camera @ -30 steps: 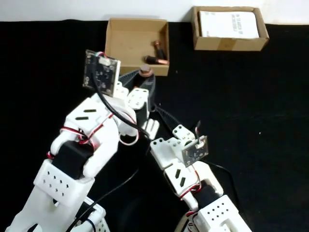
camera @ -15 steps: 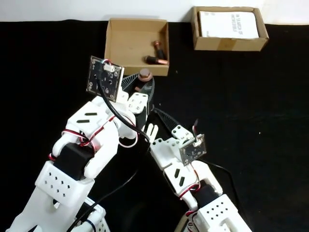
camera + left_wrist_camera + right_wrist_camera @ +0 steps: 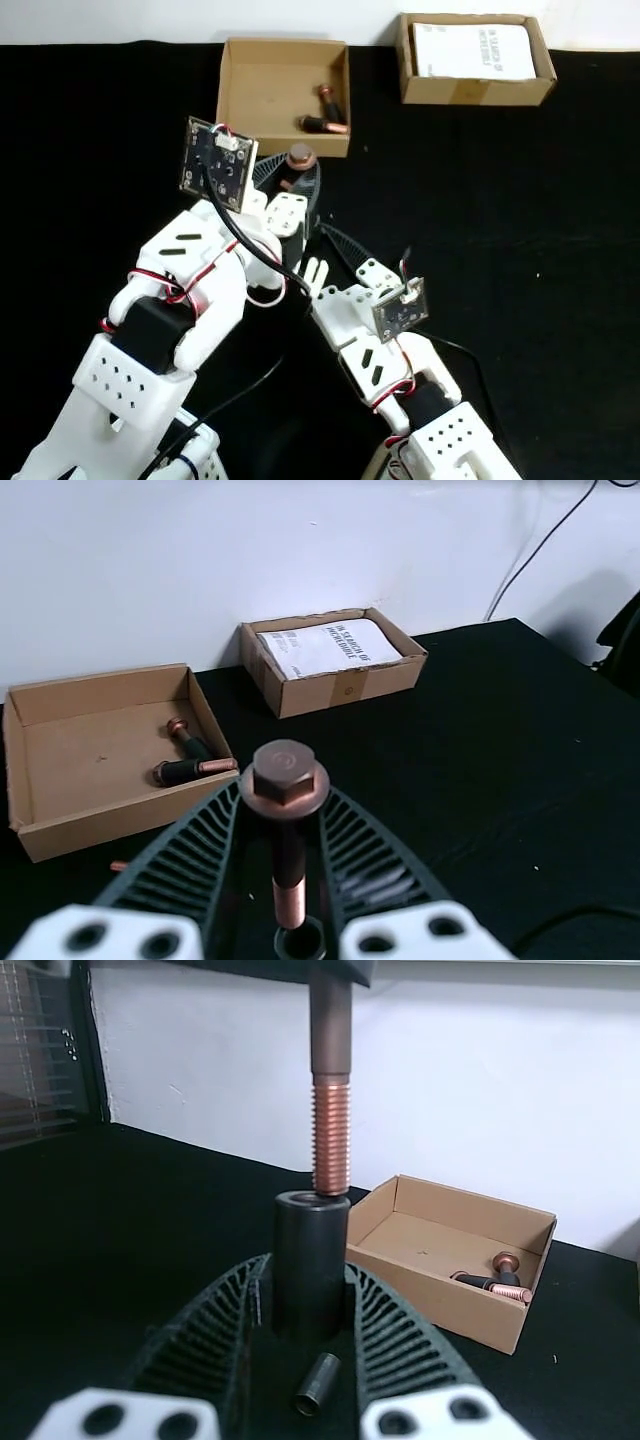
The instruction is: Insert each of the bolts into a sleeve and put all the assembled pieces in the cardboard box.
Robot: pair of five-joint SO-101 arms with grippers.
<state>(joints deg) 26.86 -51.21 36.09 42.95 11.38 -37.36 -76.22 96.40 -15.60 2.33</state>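
Now the left end effector [image 3: 285, 815] has moved the bolt [image 3: 285, 780] it grips over the sleeve [image 3: 311, 1240] the right end effector [image 3: 308, 1268] holds; it looks ready to go in.

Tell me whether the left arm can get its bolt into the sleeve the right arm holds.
Probably yes: the bolt in the left end effector has its threaded tip at the open mouth of the sleeve, roughly in line, nothing between them.

bolt [image 3: 331, 1110] head above the left fingers.
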